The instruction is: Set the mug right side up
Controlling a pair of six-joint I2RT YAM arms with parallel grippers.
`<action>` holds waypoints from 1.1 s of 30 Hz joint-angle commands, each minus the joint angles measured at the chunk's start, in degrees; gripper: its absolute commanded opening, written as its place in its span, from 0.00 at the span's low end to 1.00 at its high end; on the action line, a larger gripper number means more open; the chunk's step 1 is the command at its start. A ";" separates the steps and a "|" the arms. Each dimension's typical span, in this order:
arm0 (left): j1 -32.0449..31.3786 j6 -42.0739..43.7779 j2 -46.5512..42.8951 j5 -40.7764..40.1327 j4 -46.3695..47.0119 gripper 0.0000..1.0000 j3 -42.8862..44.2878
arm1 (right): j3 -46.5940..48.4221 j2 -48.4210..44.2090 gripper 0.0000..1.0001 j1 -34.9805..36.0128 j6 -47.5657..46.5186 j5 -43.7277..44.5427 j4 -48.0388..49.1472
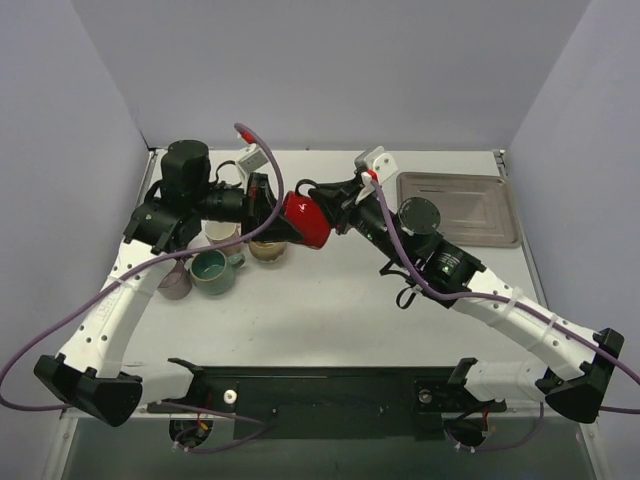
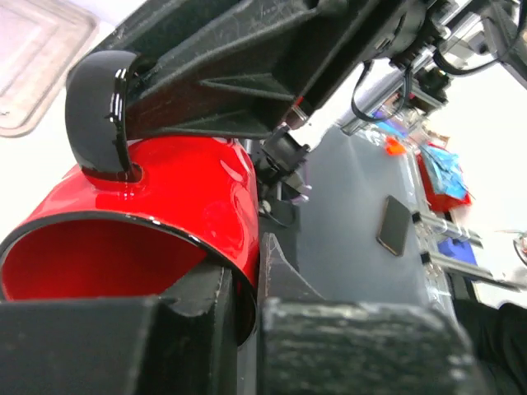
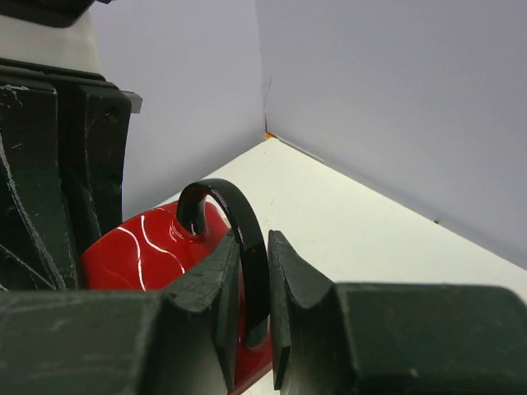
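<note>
The red mug (image 1: 306,221) is hanging on its side above the tabletop (image 1: 330,310), left hand (image 1: 272,210) pinching its rim (image 2: 123,220), right hand (image 1: 333,207) pinching its handle (image 3: 222,191); roughly halfway, with uprighting and setting down remaining

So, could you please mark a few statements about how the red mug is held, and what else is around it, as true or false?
1. Both grippers are holding the red mug. True.
2. The right gripper is shut on the mug's red body. False: it pinches the black handle.
3. The left gripper clamps the mug's wall at the rim. True.
4. The green mug sits in the metal tray. False: it stands on the table beside the left arm, while the tray lies at the far right.
</note>
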 commanded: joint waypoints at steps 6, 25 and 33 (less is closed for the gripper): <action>-2.96 16.74 0.03 -27.94 -16.80 0.00 2.27 | 1.61 -0.03 0.52 -4.57 1.24 7.02 -8.75; -15.36 30.99 14.09 -60.07 -8.32 0.00 -24.63 | -23.62 -14.70 0.93 -17.84 9.50 32.98 -26.46; -13.95 31.70 20.69 -59.62 -7.68 0.15 -25.16 | -27.05 -19.54 0.93 -22.42 9.94 30.08 -26.55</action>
